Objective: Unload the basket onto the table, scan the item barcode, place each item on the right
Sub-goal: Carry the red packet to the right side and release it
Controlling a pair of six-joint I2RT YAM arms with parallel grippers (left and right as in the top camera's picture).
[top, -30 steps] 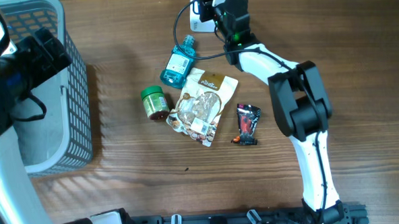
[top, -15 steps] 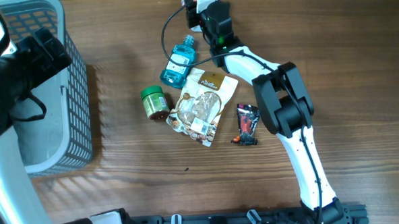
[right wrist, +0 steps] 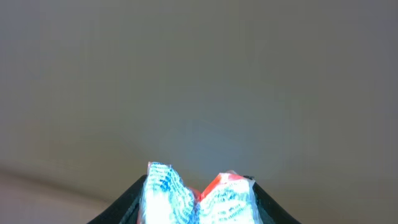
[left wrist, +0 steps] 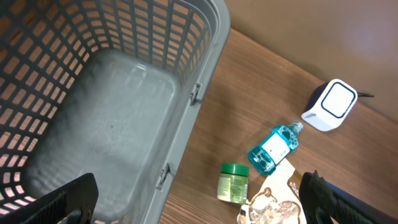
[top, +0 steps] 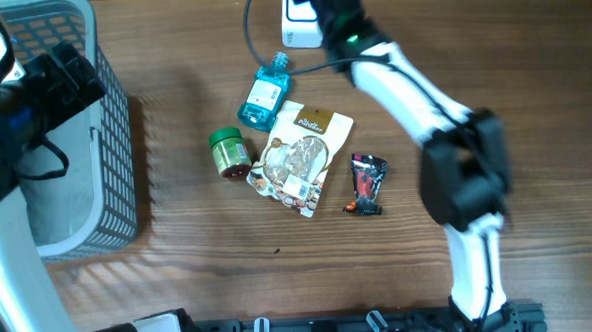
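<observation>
Right gripper (top: 331, 2), half-closed on a red-and-blue packet (right wrist: 199, 193), has shifted off the scanner (top: 298, 28) at 12 o'clock toward 1, so the scan pass looks finished; left gripper (left wrist: 199, 214) gapes empty at 9.

Overhead light is even and bright; the right arm (top: 402, 76) shows motion blur. Right wrist view: dim, defocused.

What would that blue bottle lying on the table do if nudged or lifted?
The blue bottle looks like rigid plastic, so it should probably keep its shape. It seems filled with liquid, so likely heavy for its size. Lying on its side, it may roll or pivot when pushed.
</observation>
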